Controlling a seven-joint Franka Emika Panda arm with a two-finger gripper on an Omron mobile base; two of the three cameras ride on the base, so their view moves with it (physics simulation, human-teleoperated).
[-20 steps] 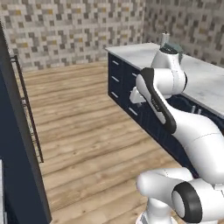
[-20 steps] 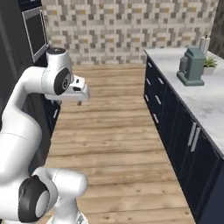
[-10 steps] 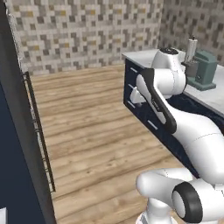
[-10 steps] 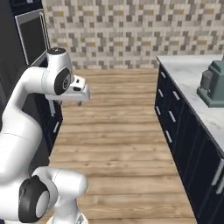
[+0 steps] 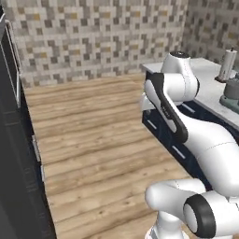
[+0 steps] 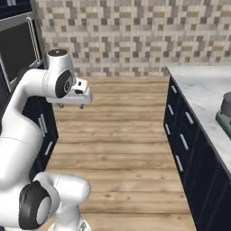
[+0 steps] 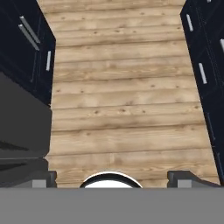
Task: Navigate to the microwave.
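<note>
- The microwave [image 6: 18, 52] sits at the upper left of the right base view, set into the dark cabinet wall [image 6: 43, 131]: we see a large dark window, a light-grey strip along its top and a vertical silver bar on its right edge (the keypad we cannot make out).
- The gripper [image 6: 71, 105] hangs over the floor just beside that cabinet wall, below and to the right of the microwave and apart from it.
- In the hand view its fingertips [image 7: 43, 179] stand wide apart with only floor planks between them, nothing held.
- The wooden floor [image 6: 122, 149] runs as an aisle up to a mosaic tiled wall [image 6: 135, 40].
- Across the aisle stands a run of dark-blue drawers [image 6: 180, 140] under a pale marbled counter [image 6: 203, 90].
- On that counter we see a grey-green appliance [image 5: 232, 91] (cut off by the picture's edge) and, behind it, an upright paper towel roll [image 5: 227, 64].
</note>
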